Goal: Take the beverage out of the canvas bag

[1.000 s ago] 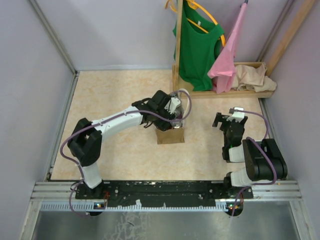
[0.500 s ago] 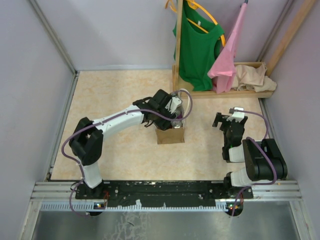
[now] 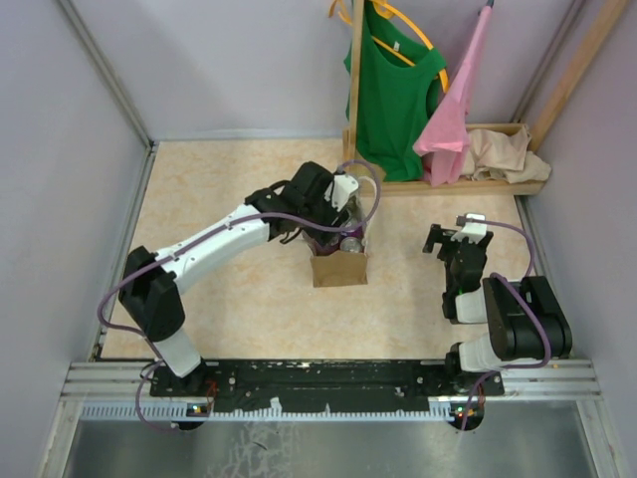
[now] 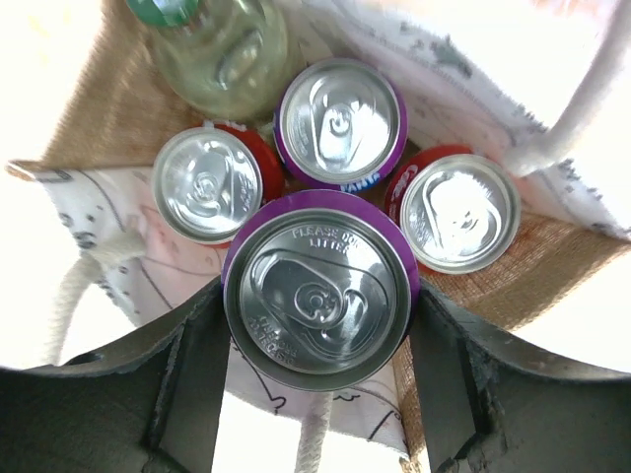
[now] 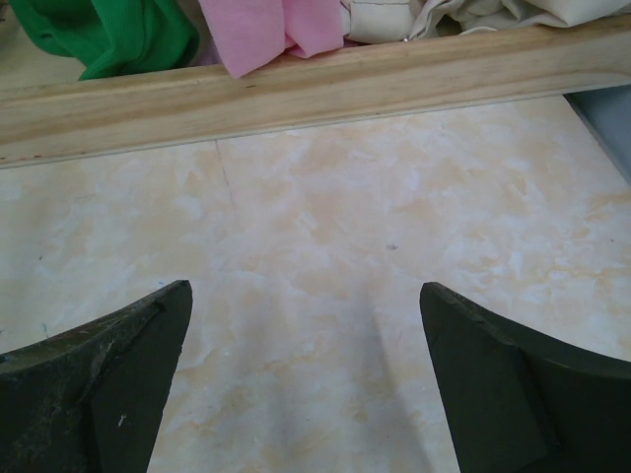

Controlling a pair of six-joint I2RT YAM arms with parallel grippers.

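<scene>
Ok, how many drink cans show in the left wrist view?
4: purple can in the left gripper, second purple can behind it, left red can and right red can flanking that. More may hide below.

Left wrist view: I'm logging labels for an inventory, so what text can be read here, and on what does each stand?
"PLEASE DO" above "LITTER": embossed on the lid of the nearer purple can, which sits between the jaws. The end of the first line is unclear.
Blue lettering on the rim of the farther purple can: mostly hidden, unreadable.
Small printed marks on the pale lining of the canvas bag: too blurred to read.
</scene>
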